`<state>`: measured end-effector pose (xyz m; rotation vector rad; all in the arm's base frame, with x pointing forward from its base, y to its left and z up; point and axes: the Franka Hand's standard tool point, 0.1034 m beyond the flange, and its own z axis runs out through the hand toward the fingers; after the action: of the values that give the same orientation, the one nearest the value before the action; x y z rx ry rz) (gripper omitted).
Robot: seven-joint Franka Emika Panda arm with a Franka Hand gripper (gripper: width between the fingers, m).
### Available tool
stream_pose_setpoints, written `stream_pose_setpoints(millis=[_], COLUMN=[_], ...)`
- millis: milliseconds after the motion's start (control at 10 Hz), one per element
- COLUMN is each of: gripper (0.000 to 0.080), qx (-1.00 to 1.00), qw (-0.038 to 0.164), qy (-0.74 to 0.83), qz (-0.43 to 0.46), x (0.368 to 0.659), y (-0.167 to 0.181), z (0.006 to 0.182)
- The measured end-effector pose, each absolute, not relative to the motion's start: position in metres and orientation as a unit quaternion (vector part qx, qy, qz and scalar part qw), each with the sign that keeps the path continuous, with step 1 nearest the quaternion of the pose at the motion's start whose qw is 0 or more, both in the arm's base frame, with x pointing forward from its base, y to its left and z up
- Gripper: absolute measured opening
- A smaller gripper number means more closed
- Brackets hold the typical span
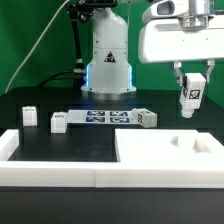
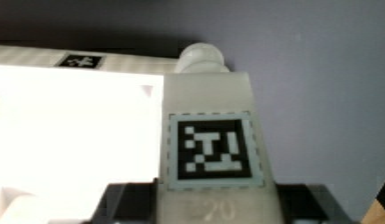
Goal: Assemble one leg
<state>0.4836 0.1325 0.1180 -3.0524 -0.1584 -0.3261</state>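
Note:
My gripper (image 1: 191, 80) is shut on a leg (image 1: 190, 97), a short white post with a black-and-white tag, and holds it in the air above the far right part of the large white tray-like panel (image 1: 150, 160). In the wrist view the held leg (image 2: 210, 110) stands between the dark fingers (image 2: 132, 200) of my gripper (image 2: 214, 208), with the panel (image 2: 64, 130) below and beside it. Three more legs lie on the table: one (image 1: 30, 114) at the exterior view's left, one (image 1: 58, 122) next to it, and one (image 1: 147, 119) by the marker board.
The marker board (image 1: 105, 118) lies flat in front of the robot base (image 1: 108, 65). A low white L-shaped wall (image 1: 50, 168) runs along the front and the exterior view's left. The panel carries a small tag (image 2: 77, 62).

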Motion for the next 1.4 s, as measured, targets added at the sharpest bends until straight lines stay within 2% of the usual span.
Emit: stream_pose_setpoints(millis=[200, 300, 700, 1200, 1400], gripper=[0.0292, 0.0292, 0.0292, 0.0292, 0.0292], qx=[-0.991, -0.988, -0.982, -0.982, -0.982], qw=[0.034, 0.035, 0.034, 0.034, 0.036], qy=[-0.064, -0.085, -0.121, -0.123, -0.123], qz=[-0.112, -0.121, -0.139, -0.138, -0.141], x=[0.487, 0.5, 0.569, 0.568, 0.592], y=[0.134, 0.136, 0.134, 0.137, 0.141], z=[0.117, 0.112, 0.124, 0.122, 0.128])
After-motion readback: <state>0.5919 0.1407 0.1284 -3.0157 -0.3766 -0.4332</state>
